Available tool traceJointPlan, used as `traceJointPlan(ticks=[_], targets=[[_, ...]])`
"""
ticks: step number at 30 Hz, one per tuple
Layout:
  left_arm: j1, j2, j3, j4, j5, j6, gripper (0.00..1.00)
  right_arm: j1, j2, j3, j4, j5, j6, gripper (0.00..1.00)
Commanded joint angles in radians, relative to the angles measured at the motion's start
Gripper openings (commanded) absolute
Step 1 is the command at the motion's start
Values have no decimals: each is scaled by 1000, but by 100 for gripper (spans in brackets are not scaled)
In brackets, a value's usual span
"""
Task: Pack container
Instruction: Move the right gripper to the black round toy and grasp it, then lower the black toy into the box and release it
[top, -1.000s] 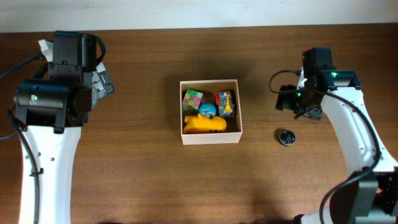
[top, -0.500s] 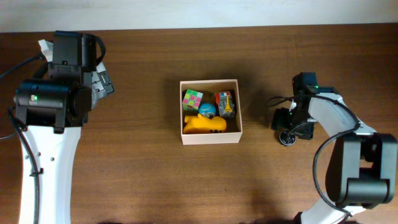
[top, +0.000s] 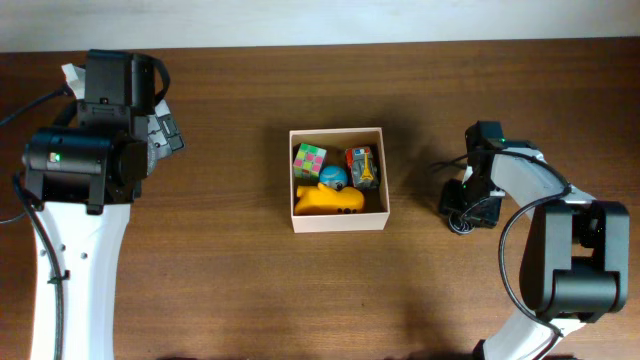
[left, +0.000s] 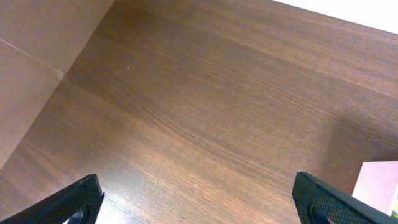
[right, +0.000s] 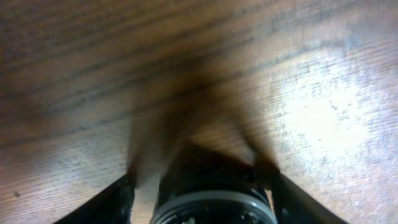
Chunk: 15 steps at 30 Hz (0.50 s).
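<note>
The container (top: 338, 224), a square white box with a tan inside, stands mid-table. It holds a yellow toy (top: 330, 201), a multicoloured cube (top: 309, 160), a blue ball (top: 333, 178) and a colourful block (top: 362, 166). My right gripper (top: 462, 212) is down at the table right of the box. In the right wrist view its open fingers (right: 202, 200) straddle a black round object with a grey rim (right: 214, 193). My left gripper (top: 165, 135) is far left, open and empty (left: 196, 190) above bare wood.
The wooden table's far edge meets a white wall at the top of the overhead view. A corner of the box (left: 379, 180) shows at the right edge of the left wrist view.
My right gripper moved down and left from beside the black round object to sit over it, fingers around it. The left arm and the box contents have not moved.
</note>
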Motion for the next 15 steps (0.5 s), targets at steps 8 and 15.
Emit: traceJointPlan(ticks=[8,15], targets=[[3,1,-3,1,-14,13,99,-2,13,-3,-20,-15,9,57],[3,1,-3,1,-14,13,99,0,-43,55,-34,-4,5,53]])
